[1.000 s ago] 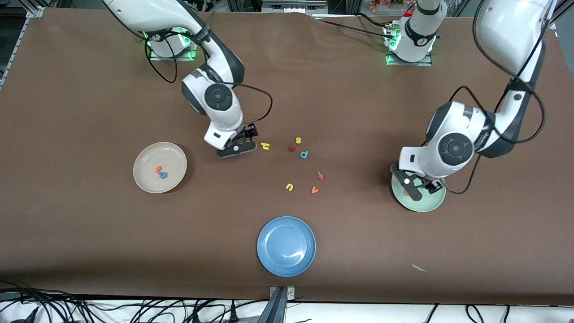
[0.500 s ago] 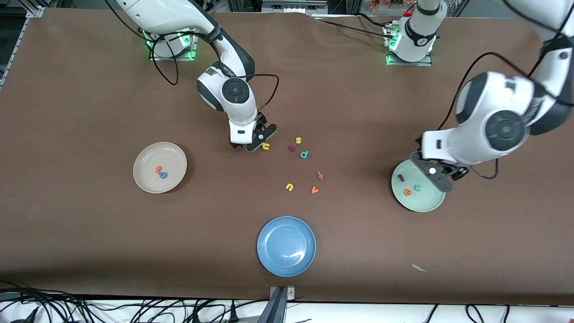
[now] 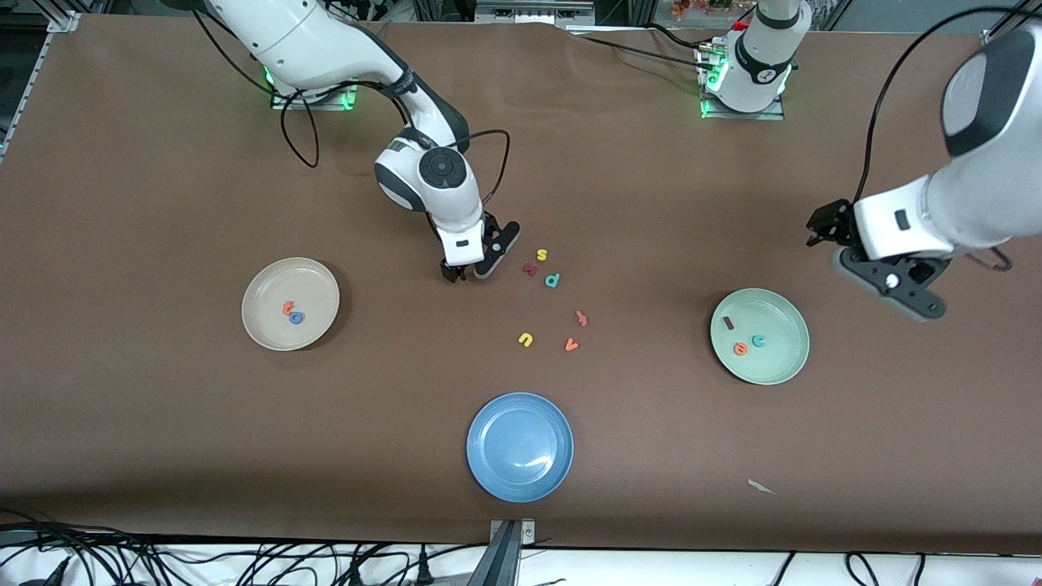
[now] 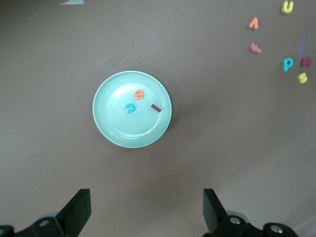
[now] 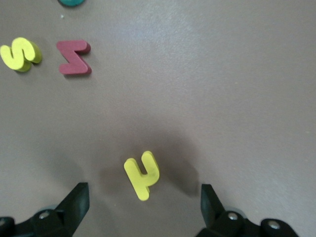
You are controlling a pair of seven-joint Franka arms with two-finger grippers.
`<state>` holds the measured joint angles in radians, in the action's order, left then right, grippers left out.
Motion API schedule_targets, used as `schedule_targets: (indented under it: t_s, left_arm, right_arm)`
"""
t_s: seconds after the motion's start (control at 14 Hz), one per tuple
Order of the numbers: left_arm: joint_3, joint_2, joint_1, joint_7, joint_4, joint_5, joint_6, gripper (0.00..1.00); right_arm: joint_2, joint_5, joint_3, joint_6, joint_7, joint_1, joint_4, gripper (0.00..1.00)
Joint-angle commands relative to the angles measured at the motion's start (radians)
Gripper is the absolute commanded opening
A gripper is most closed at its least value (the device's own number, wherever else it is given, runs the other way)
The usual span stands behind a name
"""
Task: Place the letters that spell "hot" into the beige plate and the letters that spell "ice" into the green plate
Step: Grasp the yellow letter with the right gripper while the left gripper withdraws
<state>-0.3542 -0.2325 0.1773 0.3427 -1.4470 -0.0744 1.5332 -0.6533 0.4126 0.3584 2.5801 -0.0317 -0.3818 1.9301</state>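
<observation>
The beige plate [image 3: 291, 303] holds the orange t [image 3: 286, 308] and blue o [image 3: 296, 318]; the right gripper [image 5: 143, 210] hangs wide open over the yellow h [image 5: 141, 175]; i, c, e lie in the green plate [image 3: 781, 366]; the left gripper [image 4: 146, 215] hovers empty, jaws wide

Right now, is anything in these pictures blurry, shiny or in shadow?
Front view: the left gripper looks smeared, and the blue plate carries a white glint. Right wrist view: soft dark shadows flank the yellow h, and the right gripper's fingers are open. Left wrist view: the green plate has a shiny glare spot.
</observation>
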Motion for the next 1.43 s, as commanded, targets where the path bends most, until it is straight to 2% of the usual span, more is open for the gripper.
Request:
schedule_targets:
  t_s: [0.0,0.14,0.29,0.43,0.5,0.57,0.71,1.0,1.36]
  left_arm:
    - [0.052,0.1,-0.056,-0.15,-0.041,0.021,-0.018,1.0]
    - [0.177,0.13,-0.132,-0.261,-0.05,0.063,-0.015,1.0]
    - [0.23,0.156,-0.136,-0.278,-0.091,0.099,0.001,1.0]
    - [0.241,0.237,-0.14,-0.278,-0.224,0.096,0.065,1.0]
    - [0.241,0.27,-0.142,-0.28,-0.268,0.097,0.082,1.0]
    - [0.239,0.274,-0.144,-0.28,-0.271,0.099,0.085,1.0]
    - [0.248,0.277,-0.16,-0.281,-0.265,0.096,0.082,1.0]
    - [0.343,0.271,-0.234,-0.281,-0.248,0.093,0.081,1.0]
    - [0.328,0.262,-0.22,-0.287,-0.233,0.085,0.079,1.0]
  right_arm:
    - [-0.014,0.018,-0.001,0.006,0.019,-0.009,-0.025,0.84]
    - [-0.012,0.018,-0.001,0.005,0.019,-0.012,-0.025,0.72]
    - [-0.014,0.018,-0.001,0.003,0.016,-0.012,-0.029,0.63]
    - [-0.014,0.017,-0.001,0.003,0.009,-0.022,-0.03,0.6]
    - [-0.014,0.017,-0.001,0.003,0.01,-0.023,-0.033,0.54]
    - [-0.015,0.017,-0.001,0.003,0.009,-0.025,-0.036,0.54]
    - [-0.022,0.015,-0.001,0.003,0.007,-0.025,-0.039,0.47]
    - [-0.026,0.014,-0.001,0.003,0.006,-0.025,-0.039,0.32]
    - [-0.034,0.011,-0.001,0.002,0.006,-0.025,-0.052,0.21]
